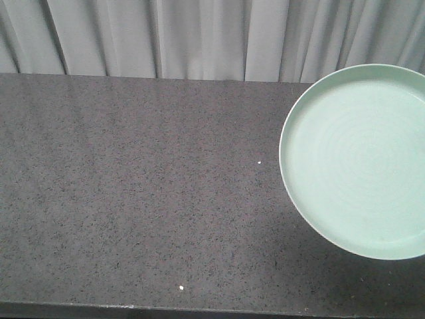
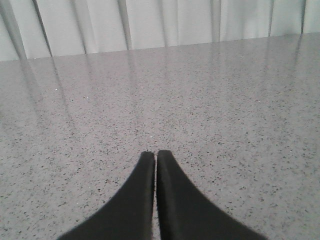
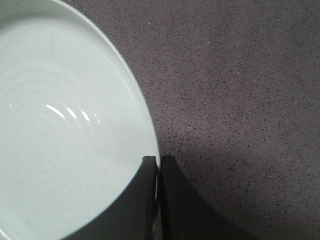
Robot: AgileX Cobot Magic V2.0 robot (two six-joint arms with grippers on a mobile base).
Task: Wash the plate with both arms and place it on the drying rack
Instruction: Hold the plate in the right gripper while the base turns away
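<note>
The pale mint-green plate [image 1: 358, 159] fills the right side of the front view, its right part cut off by the frame edge. A dark shadow lies on the counter under its lower rim. In the right wrist view the plate [image 3: 65, 125] takes up the left half, and my right gripper [image 3: 159, 159] is shut on its rim, one finger over the inside and one outside. My left gripper [image 2: 156, 152] hovers over bare speckled counter, shut with nothing between its fingers. The drying rack is out of view. No arm shows in the front view.
A dark speckled stone countertop [image 1: 133, 186] spans the front view, with its front edge along the bottom. A pale pleated curtain [image 1: 199, 33] hangs behind it. Two tiny white specks [image 1: 181, 287] lie on the counter.
</note>
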